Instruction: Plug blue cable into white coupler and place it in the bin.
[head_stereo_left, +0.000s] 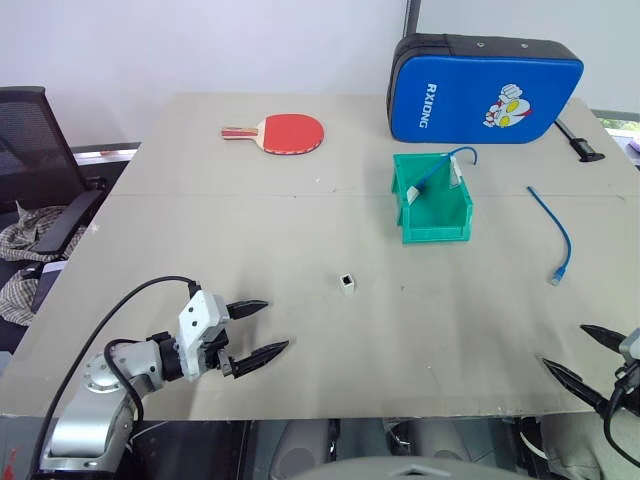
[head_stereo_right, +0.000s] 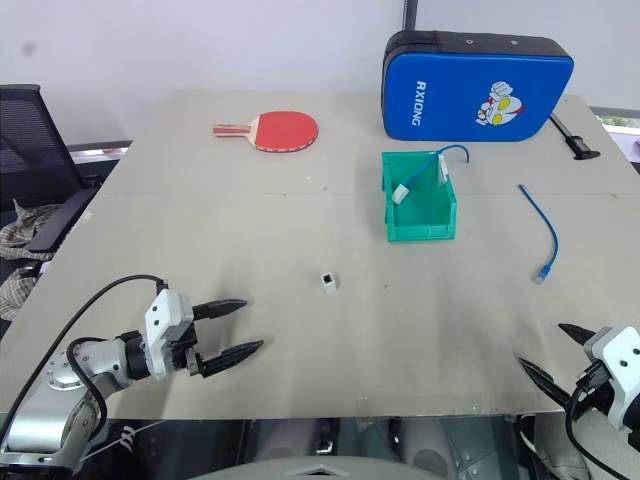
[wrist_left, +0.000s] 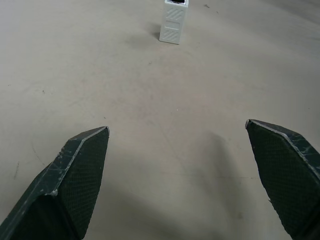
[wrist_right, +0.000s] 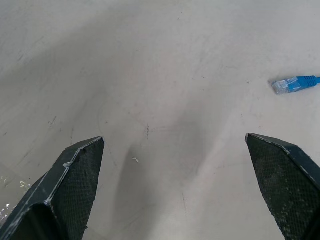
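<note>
Landmark: I took the bin (head_stereo_left: 434, 212) as my reference, standing on the bench (head_stereo_left: 200, 200) just in front of the blue case (head_stereo_left: 485, 90).
Blue cable: it lay (head_stereo_left: 553, 230) loose on the bench well to the right of the bin, its clear plug nearer me.
White coupler: it stood (head_stereo_left: 346, 283) upright, nearer me than the bin and to its left, apart from everything.
Left end effector: it was spread wide and empty (head_stereo_left: 257, 328), well short of the coupler.
Right end effector: it was likewise wide and empty (head_stereo_left: 590, 354), near the bench edge, short of the cable plug.
Risk: I judged the small coupler could tip or skid if a finger nudged it (nothing braces it).
Distractor: a second blue cable with white blocks (head_stereo_left: 437, 175) sat in the bin; grabbing that would be wrong.
</note>
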